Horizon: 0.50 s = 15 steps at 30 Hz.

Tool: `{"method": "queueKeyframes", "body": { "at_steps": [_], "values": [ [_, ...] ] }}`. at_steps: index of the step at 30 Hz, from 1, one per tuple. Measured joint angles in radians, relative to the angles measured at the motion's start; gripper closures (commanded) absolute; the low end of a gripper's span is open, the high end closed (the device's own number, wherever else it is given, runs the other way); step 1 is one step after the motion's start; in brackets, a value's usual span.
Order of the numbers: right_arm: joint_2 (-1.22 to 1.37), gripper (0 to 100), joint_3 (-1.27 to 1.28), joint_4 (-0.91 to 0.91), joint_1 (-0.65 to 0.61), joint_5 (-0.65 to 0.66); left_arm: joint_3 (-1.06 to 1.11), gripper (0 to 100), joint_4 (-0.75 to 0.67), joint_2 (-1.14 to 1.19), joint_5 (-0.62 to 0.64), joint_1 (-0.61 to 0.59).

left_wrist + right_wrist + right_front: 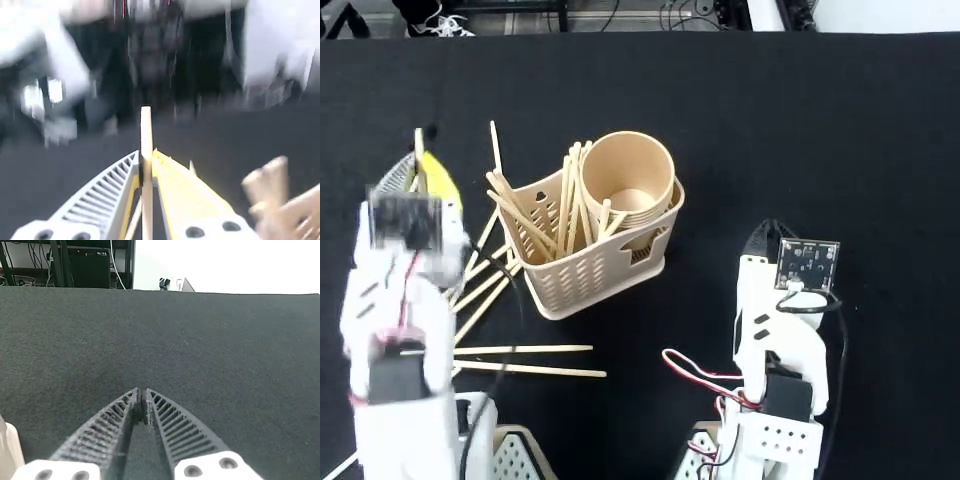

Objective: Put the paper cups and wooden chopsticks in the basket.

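A beige slotted basket (595,268) stands mid-table holding stacked paper cups (628,178) and several wooden chopsticks (566,205). More chopsticks (525,359) lie on the black cloth in front of and left of the basket. My left gripper (420,165), with one yellow and one grey finger, is raised left of the basket and shut on a single chopstick (146,165) that sticks out past its tips (145,157). Basket chopstick ends (280,200) blur at that view's edge. My right gripper (770,235) is held shut above the cloth right of the basket, its fingers (141,399) together and holding nothing.
The black cloth (800,130) covers the table, with open room behind and to the right of the basket. Cables and dark equipment (90,265) stand beyond the table's far edge. A pale basket corner (10,445) shows beside my right gripper.
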Motion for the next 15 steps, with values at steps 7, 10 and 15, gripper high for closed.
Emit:
{"method": "queueKeyframes", "body": {
  "at_steps": [7,10,15],
  "values": [
    [0.000,98.5,0.000,0.000,0.000,0.000,0.011,97,-0.032,-0.405,0.120,0.143],
    [0.000,98.5,0.000,0.000,0.000,0.000,-0.043,97,-0.020,-0.405,0.239,0.166],
    [0.000,98.5,0.000,0.000,0.000,0.000,-0.196,97,-0.021,-0.388,0.446,0.176]
  ]
}}
